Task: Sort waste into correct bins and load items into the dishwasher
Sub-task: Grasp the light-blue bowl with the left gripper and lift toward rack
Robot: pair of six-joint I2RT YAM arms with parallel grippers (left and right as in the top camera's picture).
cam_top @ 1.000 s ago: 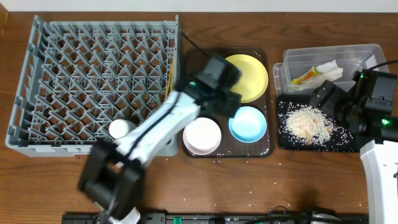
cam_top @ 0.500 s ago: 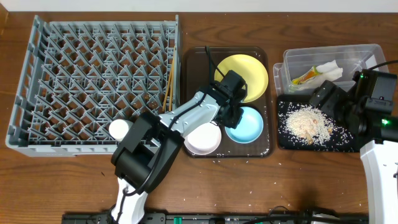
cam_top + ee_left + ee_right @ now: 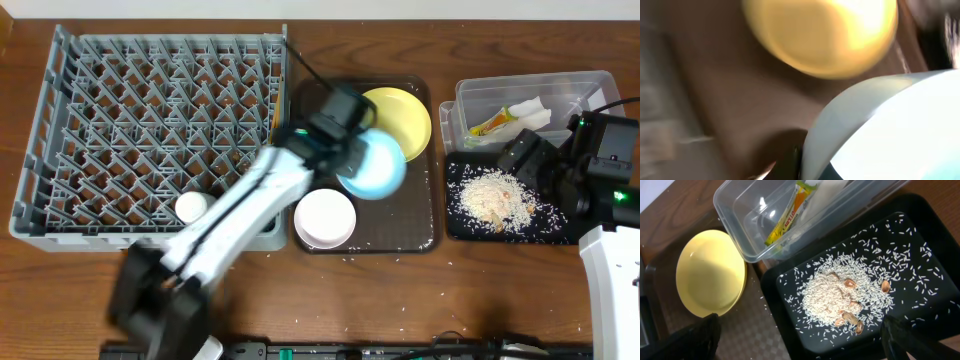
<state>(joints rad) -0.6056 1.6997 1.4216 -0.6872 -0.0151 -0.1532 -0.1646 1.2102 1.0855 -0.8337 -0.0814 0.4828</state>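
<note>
The left gripper [image 3: 352,152] is clamped on the rim of the blue bowl [image 3: 372,168] and holds it in the air above the brown tray [image 3: 420,225], tilted. An edge grip like this looks meant to leave the bowl free to slot between the pegs of the dish rack [image 3: 150,120] on the left. The left wrist view is blurred, but shows the bowl's pale wall [image 3: 880,130] close against a dark finger. The cup [image 3: 192,206] already stands in the rack, while the white bowl [image 3: 325,217] and yellow plate [image 3: 405,120] wait on the brown tray. The right gripper [image 3: 800,332] hangs with its jaws spread wide and empty over the black tray [image 3: 455,228] of rice [image 3: 492,195], beside the clear tub [image 3: 580,85] holding the sachet [image 3: 490,124] and paper wrapper [image 3: 530,108]. Half a second ago the blue bowl sat flat on the brown tray beside the white bowl; now it is lifted and shifted toward the rack, while the right arm has not moved.
</note>
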